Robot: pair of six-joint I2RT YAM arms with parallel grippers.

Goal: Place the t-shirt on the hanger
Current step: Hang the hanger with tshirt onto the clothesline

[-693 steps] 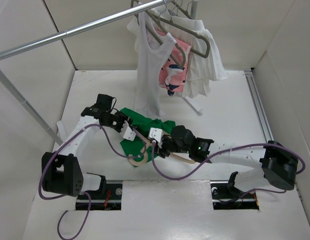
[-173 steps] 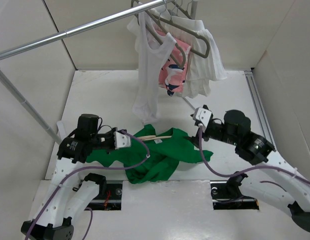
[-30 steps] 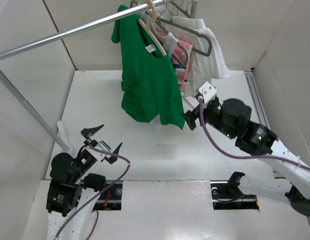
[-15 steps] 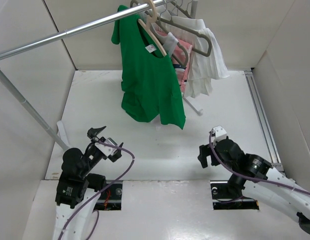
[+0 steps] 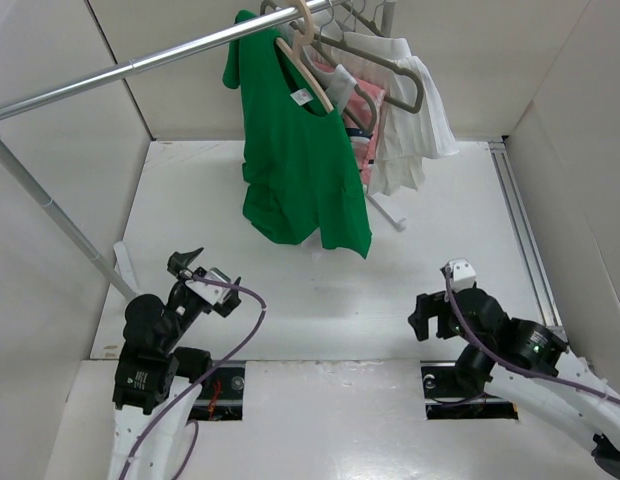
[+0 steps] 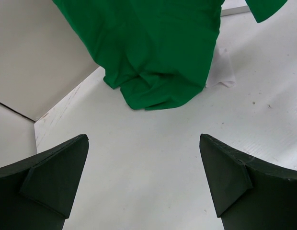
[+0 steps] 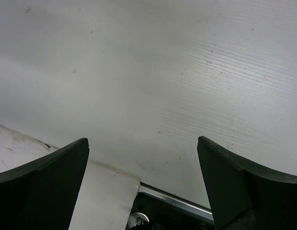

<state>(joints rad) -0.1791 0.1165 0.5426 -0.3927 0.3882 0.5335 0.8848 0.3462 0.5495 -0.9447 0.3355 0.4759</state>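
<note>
The bright green t-shirt (image 5: 300,170) hangs on the cream hanger (image 5: 293,45), whose hook rests over the metal rail (image 5: 140,62). Its hem (image 6: 158,57) fills the top of the left wrist view. My left gripper (image 5: 203,280) is folded back near the front left of the table. It is open and empty (image 6: 142,137), pointing towards the shirt from well short of it. My right gripper (image 5: 422,318) sits low at the front right, far from the shirt. It is open with nothing between its fingers (image 7: 142,140), above bare table.
White garments (image 5: 410,110) and a pink patterned one (image 5: 362,100) hang on grey-brown hangers (image 5: 400,85) behind the t-shirt. A white hem (image 6: 220,72) shows beside the green one. The rack's slanted leg (image 5: 50,210) stands at the left. The right arm's base mount (image 7: 158,215) lies under its jaws.
My right arm has drawn back from the shirt's hem to the front right of the table, with its jaws open. The left arm has shifted slightly. The shirt still hangs.
</note>
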